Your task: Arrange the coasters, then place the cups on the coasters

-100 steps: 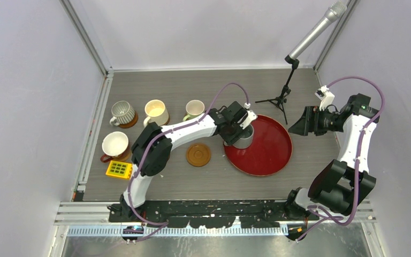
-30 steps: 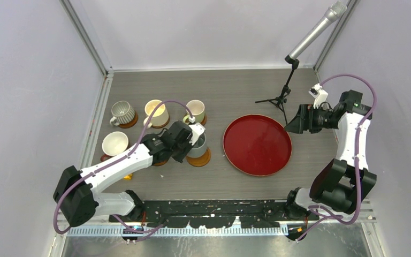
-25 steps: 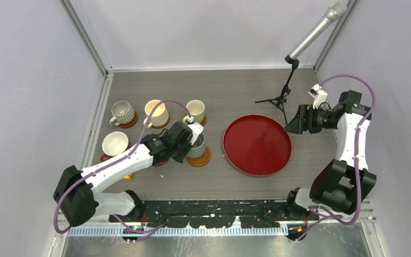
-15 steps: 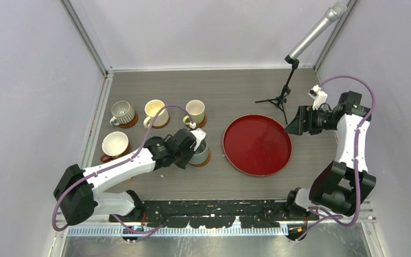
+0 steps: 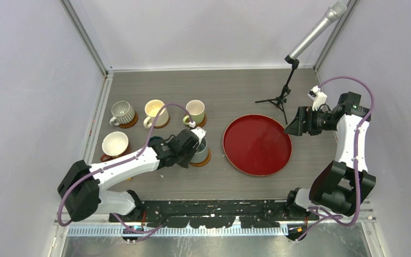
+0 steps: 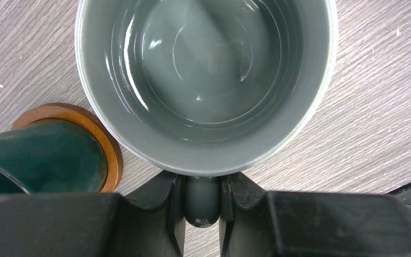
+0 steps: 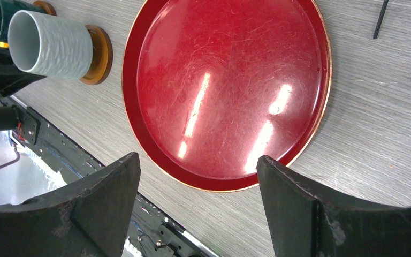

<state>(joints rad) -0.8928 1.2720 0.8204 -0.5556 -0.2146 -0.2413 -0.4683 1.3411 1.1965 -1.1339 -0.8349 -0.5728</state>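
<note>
The grey-blue mug has left the red tray, where it stood a few seconds ago, and the left arm has swung it across to the last free coaster, just left of the tray; over the last second it has only crept a little toward the near edge. The left gripper is clamped on the mug's handle, one finger on each side. The right gripper hangs over the tray with its fingers wide apart and nothing between them. From the right wrist view the mug's base seems to meet the coaster, though I cannot tell whether it is fully down. I judge that the step now wants a straight, slow lowering with the base centred, because the coaster is only slightly wider than the mug. The fingers should then part gently, so the glazed handle slips free without twisting the mug. The dark teal mug stands close by on its own coaster, so the retreat needs care. The mug is smooth glossy ceramic inside and faintly rippled outside. The coaster is a flat brown wooden disc, the tray is scratched red lacquer, and the table is grey wood grain.
</note>
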